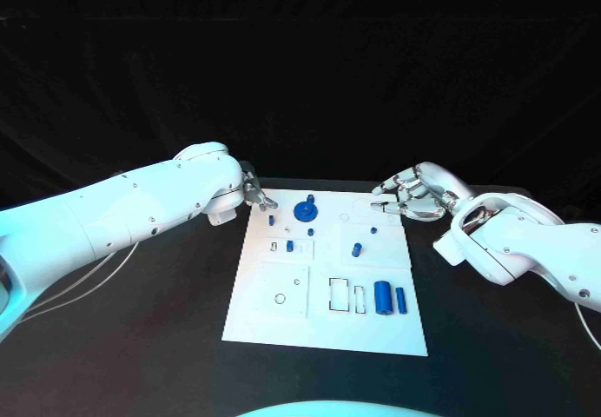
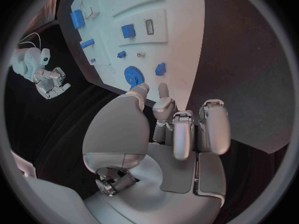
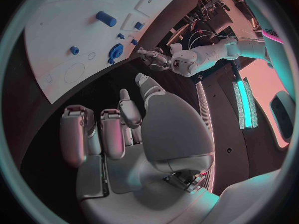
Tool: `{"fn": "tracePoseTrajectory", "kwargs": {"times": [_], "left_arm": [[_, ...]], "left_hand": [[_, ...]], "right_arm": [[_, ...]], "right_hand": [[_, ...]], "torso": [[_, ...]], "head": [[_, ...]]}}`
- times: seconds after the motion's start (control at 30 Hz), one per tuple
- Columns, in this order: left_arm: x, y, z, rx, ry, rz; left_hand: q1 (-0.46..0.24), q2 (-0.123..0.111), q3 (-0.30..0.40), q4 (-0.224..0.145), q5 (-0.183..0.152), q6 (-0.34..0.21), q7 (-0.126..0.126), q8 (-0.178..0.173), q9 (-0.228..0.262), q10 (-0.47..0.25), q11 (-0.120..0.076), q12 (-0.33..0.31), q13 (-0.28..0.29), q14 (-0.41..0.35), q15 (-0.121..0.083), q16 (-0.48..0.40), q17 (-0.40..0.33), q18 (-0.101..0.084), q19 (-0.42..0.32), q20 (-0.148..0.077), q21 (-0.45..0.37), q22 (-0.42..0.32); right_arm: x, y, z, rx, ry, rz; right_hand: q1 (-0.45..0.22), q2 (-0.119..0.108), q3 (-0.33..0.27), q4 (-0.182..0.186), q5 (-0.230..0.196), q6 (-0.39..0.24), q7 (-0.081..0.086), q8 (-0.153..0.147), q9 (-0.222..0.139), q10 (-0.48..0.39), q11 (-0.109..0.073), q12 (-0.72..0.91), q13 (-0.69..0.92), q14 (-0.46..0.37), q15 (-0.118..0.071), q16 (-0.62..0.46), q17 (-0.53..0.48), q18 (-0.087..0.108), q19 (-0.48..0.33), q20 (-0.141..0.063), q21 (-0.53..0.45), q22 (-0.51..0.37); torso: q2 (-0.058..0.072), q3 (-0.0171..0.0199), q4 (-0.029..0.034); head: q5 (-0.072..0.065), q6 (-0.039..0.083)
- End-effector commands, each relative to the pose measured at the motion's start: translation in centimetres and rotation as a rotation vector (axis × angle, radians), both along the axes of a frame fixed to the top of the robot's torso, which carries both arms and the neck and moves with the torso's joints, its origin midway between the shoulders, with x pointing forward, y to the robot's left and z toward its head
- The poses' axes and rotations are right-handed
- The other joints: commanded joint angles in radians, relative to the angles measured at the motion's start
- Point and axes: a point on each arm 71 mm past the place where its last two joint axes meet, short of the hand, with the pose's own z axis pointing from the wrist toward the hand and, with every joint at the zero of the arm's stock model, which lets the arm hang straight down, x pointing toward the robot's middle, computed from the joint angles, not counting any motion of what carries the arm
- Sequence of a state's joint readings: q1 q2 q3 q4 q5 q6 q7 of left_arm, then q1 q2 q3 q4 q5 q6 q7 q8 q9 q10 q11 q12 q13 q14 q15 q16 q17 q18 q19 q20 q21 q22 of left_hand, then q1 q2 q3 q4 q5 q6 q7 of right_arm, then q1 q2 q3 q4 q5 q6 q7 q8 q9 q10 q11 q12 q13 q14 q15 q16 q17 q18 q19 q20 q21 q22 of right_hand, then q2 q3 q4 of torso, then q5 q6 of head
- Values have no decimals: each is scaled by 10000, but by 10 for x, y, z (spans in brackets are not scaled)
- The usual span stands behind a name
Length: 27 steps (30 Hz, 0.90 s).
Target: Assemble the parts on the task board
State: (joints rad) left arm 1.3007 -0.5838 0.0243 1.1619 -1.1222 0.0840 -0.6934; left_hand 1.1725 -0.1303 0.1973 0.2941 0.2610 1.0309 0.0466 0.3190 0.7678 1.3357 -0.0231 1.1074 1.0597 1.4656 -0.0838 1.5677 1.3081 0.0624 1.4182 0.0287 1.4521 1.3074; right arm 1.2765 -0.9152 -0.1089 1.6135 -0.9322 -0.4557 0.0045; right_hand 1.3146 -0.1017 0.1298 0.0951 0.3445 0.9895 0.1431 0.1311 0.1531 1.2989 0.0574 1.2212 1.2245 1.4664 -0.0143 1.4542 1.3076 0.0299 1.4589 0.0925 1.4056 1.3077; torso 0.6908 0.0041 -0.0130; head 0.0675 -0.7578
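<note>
head view puts the white task board [image 1: 328, 287] in the middle of the black table [image 1: 138, 347], running from centre frame down toward the lower middle. near the board's top edge stands a blue gear [image 1: 305, 209]. below it lie several small blue parts: one at the upper left of the board [image 1: 271, 220], a short one [image 1: 289, 246], a small peg [image 1: 373, 231] and a slanted piece [image 1: 357, 250]. toward the lower right of the board two blue cylinders [image 1: 382, 296] lie side by side, next to outlined empty slots.

the left hand [image 1: 254, 193] sits at the board's upper left corner, just left of the gear; in the left wrist view its fingers [image 2: 182, 134] are partly curled with gaps between them and nothing in the palm, so it holds nothing. the gear [image 2: 132, 76] shows just beyond its fingertips, apart from them.

the right hand [image 1: 411, 196] hovers at the board's upper right corner, fingers curled loosely inward; the right wrist view shows its fingers [image 3: 112, 134] apart and empty, over dark table beside the board's edge [image 3: 62, 74].
</note>
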Motion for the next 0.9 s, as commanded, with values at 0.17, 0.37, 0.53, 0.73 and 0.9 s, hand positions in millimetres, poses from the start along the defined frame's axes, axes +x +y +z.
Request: {"fn": "tracePoseTrajectory", "kwargs": {"times": [0.17,0.37,0.53,0.73,0.9], "left_arm": [[3,-4,-5,499,138,-448],[5,-7,-8,621,240,-518],[5,-8,-11,706,356,-572],[5,-10,-14,738,469,-651],[5,-11,-15,771,573,-696]], "left_hand": [[-395,-100,-194,6,20,24,100,-101,-91,-91,88,-40,-44,1052,137,31,2627,-39,-114,60,-85,116],[-692,-58,-617,-5,2,56,107,-132,-137,-104,101,-14,-44,1052,152,31,2627,-34,-128,86,-100,102],[-683,-29,-650,-12,7,60,103,-134,-142,-105,99,-7,-40,1052,152,31,2627,-35,-125,88,-99,107],[-656,8,-670,-17,14,69,99,-133,-145,-100,95,10,-26,1052,151,31,2627,-37,-118,90,-94,117],[-600,49,-688,-24,21,77,92,-134,-150,-102,90,17,-22,1052,147,31,2627,-37,-118,91,-95,119]], "right_arm": [[-1,3,-1,-66,14,188],[-1,4,-1,-59,13,213],[-1,4,-1,-57,13,223],[-1,4,-1,-59,19,228],[-1,4,-1,-59,26,242]], "right_hand": [[-76,-17,-73,-3,53,50,-17,39,11,-65,-4,-25,-11,560,-9,-36,677,167,-50,18,-53,1418],[-74,-14,-75,-2,68,50,-18,40,11,-65,-5,-26,-13,560,-10,-37,676,167,-49,17,-54,1419],[-74,-14,-75,-2,68,50,-18,40,11,-65,-5,-26,-13,560,-10,-37,676,167,-49,17,-54,1419],[-74,-14,-75,-2,68,50,-18,40,11,-65,-5,-26,-13,560,-10,-37,676,167,-49,17,-54,1419],[-80,-11,-82,3,79,50,-18,42,12,-52,-4,-11,1,564,-10,-31,689,165,-43,16,-49,1424]], "torso": [[6,-2,-16],[5,9,-19],[5,5,-17],[0,10,-10],[-2,13,-9]], "head": [[20,-22],[2,-32],[6,-47],[-11,-57],[-6,-61]]}}
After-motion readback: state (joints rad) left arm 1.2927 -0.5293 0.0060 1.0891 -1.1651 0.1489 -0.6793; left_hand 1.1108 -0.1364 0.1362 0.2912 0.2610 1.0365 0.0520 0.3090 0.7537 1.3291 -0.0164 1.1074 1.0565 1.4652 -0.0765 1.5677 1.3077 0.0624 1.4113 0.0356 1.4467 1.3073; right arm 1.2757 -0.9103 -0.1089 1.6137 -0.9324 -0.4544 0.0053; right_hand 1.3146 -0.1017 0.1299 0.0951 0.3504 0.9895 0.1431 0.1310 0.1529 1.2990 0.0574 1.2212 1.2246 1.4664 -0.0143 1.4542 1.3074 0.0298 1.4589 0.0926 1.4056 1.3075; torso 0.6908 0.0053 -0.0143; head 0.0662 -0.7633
